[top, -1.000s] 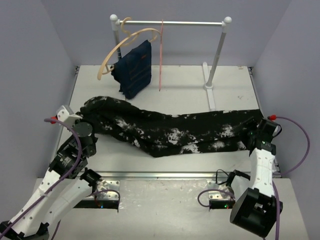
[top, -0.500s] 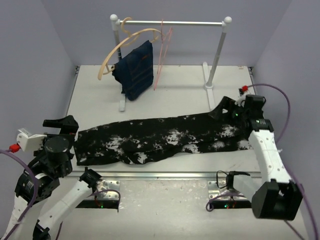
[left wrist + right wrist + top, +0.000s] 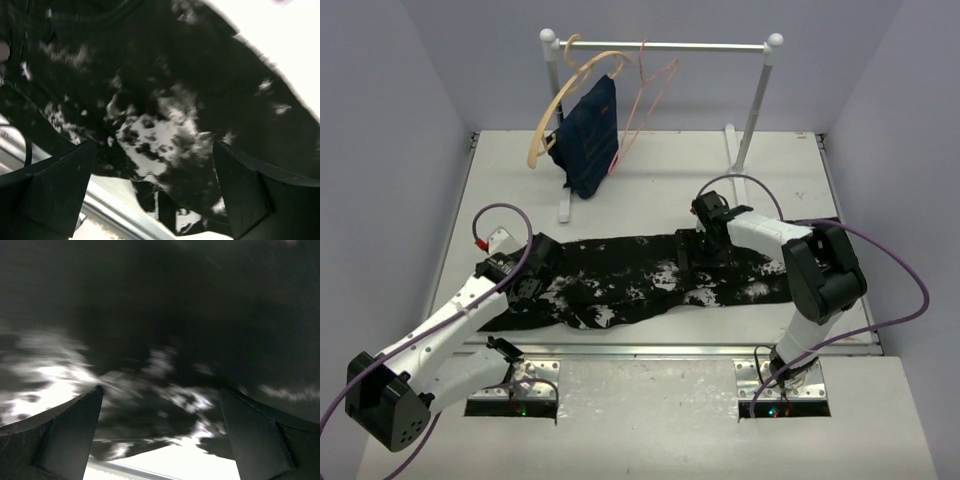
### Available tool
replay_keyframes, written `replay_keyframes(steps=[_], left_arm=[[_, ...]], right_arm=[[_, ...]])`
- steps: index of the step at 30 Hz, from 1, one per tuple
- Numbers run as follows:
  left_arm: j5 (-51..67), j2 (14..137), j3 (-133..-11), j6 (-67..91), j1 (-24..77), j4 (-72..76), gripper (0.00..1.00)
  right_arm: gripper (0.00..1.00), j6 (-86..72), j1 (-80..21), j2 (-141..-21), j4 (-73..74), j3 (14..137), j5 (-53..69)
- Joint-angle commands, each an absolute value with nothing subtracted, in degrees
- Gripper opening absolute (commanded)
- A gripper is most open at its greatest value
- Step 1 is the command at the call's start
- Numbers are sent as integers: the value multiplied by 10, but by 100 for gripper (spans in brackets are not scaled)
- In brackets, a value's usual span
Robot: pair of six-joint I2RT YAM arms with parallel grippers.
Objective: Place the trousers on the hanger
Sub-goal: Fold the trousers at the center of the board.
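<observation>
The trousers (image 3: 620,275) lie stretched out lengthwise across the bench, running left to right along its near half. They are black with irregular white speckles and splotches, mostly flat, with soft folds and a rumpled left end. The hanger (image 3: 642,105), a thin pink wire triangle with a small hook, hangs from the rail at the back, tilted at an angle, well apart from the trousers and bare.

Trousers (image 3: 620,275) on table (image 3: 660,195), hanger (image 3: 642,100) behind
</observation>
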State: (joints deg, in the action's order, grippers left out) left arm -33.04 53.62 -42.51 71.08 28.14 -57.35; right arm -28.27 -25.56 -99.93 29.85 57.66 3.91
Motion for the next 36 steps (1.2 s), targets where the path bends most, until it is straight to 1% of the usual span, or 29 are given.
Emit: replay_keyframes(steps=[1, 4, 7, 11, 14, 15, 16, 17, 20, 21, 22, 23, 25, 28, 31, 32, 36], left_arm=[[-279, 544, -381, 761, 278, -560, 100], [-283, 551, -337, 759, 274, -481, 100], [-290, 595, -323, 739, 248, -428, 100], [-273, 688, -348, 679, 209, -373, 100], [-260, 749, -374, 663, 199, -367, 100], [-250, 764, -371, 659, 199, -357, 97], [-241, 771, -365, 657, 199, -347, 82], [-223, 774, -350, 658, 199, -331, 71], [-198, 771, -322, 653, 199, -295, 48], [-201, 770, -316, 640, 190, -278, 33], [-205, 770, -319, 622, 176, -266, 23], [-208, 772, -328, 606, 161, -260, 17], [-226, 780, -371, 554, 133, -246, 13], [-247, 803, -470, 473, 121, -212, 10], [-238, 810, -536, 423, 121, -202, 1], [-238, 806, -551, 418, 121, -205, 0], [-258, 708, -544, 431, 121, -241, 0]], right_arm=[[99, -354, -251, -996, 296, 539, -44], [99, -387, -238, -1011, 301, 543, -120], [99, -429, -205, -1002, 297, 537, -149], [99, -455, -161, -976, 273, 509, -145], [99, -445, -147, -946, 256, 489, -137], [99, -436, -146, -943, 256, 488, -135], [99, -429, -146, -944, 256, 487, -130], [99, -423, -146, -946, 254, 486, -123], [99, -405, -146, -955, 251, 483, -103], [99, -399, -146, -958, 248, 480, -95], [99, -394, -146, -960, 245, 478, -85], [99, -390, -146, -961, 242, 476, -77], [99, -388, -146, -964, 233, 471, -56], [99, -396, -146, -968, 214, 461, -31], [99, -400, -146, -979, 210, 466, -27], [99, -399, -145, -982, 210, 468, -28], [99, -382, -135, -989, 216, 488, -22]])
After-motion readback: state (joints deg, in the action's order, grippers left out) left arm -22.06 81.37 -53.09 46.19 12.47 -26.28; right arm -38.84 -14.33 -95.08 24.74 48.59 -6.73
